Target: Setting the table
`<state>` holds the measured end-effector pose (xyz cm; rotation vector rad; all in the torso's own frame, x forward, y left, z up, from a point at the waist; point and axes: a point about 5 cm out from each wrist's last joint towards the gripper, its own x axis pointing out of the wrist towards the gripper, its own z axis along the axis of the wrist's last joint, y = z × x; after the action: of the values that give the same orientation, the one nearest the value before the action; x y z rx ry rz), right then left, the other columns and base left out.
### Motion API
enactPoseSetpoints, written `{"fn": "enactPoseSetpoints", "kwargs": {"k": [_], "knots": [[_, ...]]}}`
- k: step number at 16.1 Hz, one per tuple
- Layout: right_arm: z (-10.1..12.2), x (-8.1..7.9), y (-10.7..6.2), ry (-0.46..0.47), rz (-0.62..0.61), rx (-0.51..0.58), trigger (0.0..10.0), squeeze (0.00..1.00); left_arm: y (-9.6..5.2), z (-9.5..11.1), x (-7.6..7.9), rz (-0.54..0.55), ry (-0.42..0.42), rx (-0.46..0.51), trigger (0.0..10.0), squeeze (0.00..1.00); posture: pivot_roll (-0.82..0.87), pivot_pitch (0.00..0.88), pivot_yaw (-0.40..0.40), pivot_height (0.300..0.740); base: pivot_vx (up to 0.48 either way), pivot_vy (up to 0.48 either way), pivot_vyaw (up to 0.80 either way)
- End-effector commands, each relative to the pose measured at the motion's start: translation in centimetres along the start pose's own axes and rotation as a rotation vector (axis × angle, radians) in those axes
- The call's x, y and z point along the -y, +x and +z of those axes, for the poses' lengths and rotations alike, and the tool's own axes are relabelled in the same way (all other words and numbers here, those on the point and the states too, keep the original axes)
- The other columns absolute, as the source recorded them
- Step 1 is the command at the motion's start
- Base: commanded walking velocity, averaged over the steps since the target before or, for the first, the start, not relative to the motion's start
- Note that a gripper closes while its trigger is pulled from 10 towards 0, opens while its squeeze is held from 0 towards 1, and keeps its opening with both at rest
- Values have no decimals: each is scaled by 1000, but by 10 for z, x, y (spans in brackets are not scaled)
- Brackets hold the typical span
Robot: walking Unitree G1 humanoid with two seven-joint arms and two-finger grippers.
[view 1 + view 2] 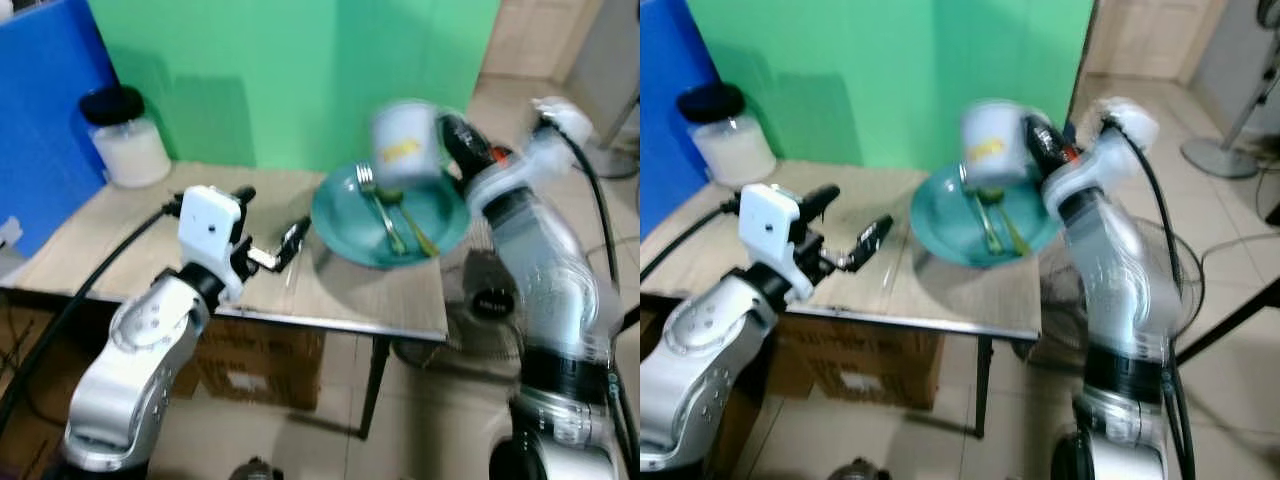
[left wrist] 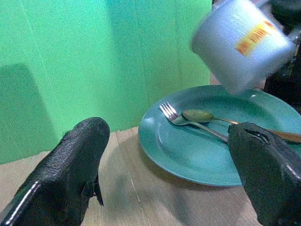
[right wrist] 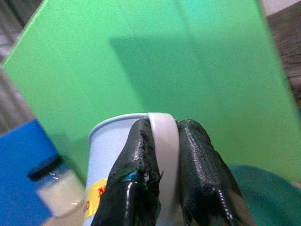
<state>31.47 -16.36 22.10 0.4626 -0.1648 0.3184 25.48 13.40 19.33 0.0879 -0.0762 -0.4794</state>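
Holding the pale blue mug [image 1: 405,143] by its white handle, your right hand [image 3: 163,155] had both black fingers pinched tight on either side of that handle, which kept the mug hanging clear in the air above the teal plate [image 1: 345,215]. The mug looked blurred in the head views, so you were probably moving it, and its tilt suggests the handle grip left it free to swing. On the plate lay a fork [image 2: 181,120] and a spoon [image 2: 202,115], side by side and touching near their heads; they likely need to come off before the plate counts as set. The plate sat near the right side of the desk [image 1: 120,230], close to the edge.

Your left hand [image 1: 272,225] hovered well above the desk just beside the plate with its fingers spread wide and nothing between them, seemingly waiting to take the cutlery. A jar [image 1: 128,140] with a black lid stood at the far left, well apart from the rest.
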Motion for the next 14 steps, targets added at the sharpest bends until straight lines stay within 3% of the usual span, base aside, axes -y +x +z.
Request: {"fn": "enactPoseSetpoints", "kwargs": {"k": [1,5,6,7,10,14], "knots": [[10,-14,-9,-73,62,81,0,0,2,1,-3,54,10,19,10000,0,80,0,41,740,0,0,0],[4,-26,-42,-154,12,116,0,0,-2,2,1,77,9,25,10000,0,83,0,42,740,0,0,0],[4,-28,-45,-166,3,120,1922,0,-3,2,2,76,6,27,10000,0,79,0,42,740,0,0,0],[2,-32,-49,-189,0,116,10000,0,-3,2,3,81,3,26,10000,0,75,0,42,740,0,0,0],[1,-33,-50,-271,-14,97,10000,0,1,3,2,110,-1,25,10000,0,69,0,44,740,0,0,0],[-1,-28,-56,-379,-96,58,10000,0,2,-4,0,160,11,-23,10000,0,63,0,46,740,0,0,-800]]}}
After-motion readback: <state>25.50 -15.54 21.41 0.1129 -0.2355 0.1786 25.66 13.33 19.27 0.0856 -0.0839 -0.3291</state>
